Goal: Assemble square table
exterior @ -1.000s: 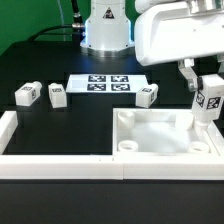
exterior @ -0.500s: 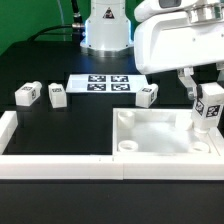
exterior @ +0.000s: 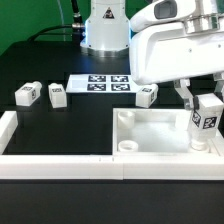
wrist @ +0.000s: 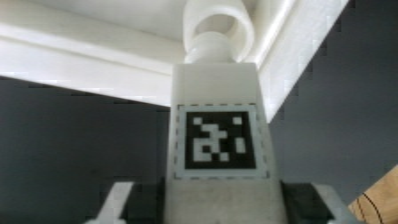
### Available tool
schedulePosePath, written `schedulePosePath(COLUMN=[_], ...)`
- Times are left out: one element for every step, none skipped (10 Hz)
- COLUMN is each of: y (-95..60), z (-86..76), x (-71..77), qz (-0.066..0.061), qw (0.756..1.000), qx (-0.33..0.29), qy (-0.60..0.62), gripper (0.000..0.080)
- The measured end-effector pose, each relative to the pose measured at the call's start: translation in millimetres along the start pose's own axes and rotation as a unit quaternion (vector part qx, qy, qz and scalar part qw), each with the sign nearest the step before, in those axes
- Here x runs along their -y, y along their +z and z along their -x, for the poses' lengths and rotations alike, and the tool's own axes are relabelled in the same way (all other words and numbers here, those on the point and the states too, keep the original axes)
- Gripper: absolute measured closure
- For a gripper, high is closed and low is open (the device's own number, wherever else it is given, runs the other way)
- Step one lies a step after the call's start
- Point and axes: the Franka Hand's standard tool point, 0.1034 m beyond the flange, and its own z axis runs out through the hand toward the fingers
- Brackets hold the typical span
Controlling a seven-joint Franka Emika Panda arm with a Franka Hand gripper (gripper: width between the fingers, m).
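Note:
The white square tabletop (exterior: 150, 135) lies at the exterior view's right, against the white rails, holes in its corners. My gripper (exterior: 203, 103) is shut on a white tagged leg (exterior: 205, 122) and holds it upright, its lower end at the top's right corner. In the wrist view the leg (wrist: 219, 125) fills the middle, its rounded end at the top's rim (wrist: 107, 60), with my fingers (wrist: 125, 203) at both sides. Three more legs lie on the black table: two at the left (exterior: 27, 95) (exterior: 57, 96) and one behind the top (exterior: 148, 96).
The marker board (exterior: 101, 83) lies at the back centre, before the robot base (exterior: 106, 30). Long white border rails run along the front (exterior: 60, 166) and up the left side (exterior: 8, 125). Green surface lies beyond the black mat at the left.
My gripper has come down with the leg, moving slightly toward the exterior view's left; the leg's lower end now stands at the top's right corner. The other parts have not moved.

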Motion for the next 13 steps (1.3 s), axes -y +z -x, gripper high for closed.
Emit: schedulePosePath(y=[1.1,3.4,5.5,7.3,8.6,8.9,9.5,10.3,10.7,10.5,10.6,10.7,10.7], z=[1.3,4.9,8.1,10.2,11.1,10.7,9.8,8.2,7.6,8.1,8.1,7.8,7.7], x=[2.9,5.2,6.3,6.7,6.2,5.9,5.8,5.7,5.5,5.9,5.9,5.9,5.9], qz=[-0.001,-0.002,-0.002,-0.002,-0.002,-0.001,0.0,0.002,0.005,0.006,0.007,0.008,0.008], qw=[1.0,1.0,1.0,1.0,1.0,1.0,1.0,1.0,0.999,0.999,0.999,0.999,0.999], qx=[0.001,0.003,0.005,0.005,0.003,-0.001,-0.007,-0.018,-0.032,-0.039,-0.045,-0.048,-0.048], qy=[-0.002,-0.003,-0.003,-0.003,-0.003,-0.003,-0.003,-0.003,-0.003,-0.003,-0.004,-0.004,-0.004], gripper=[0.0509,0.0509,0.0509,0.0509,0.0509,0.0509,0.0509,0.0509,0.0509,0.0509,0.0509,0.0508,0.0508])
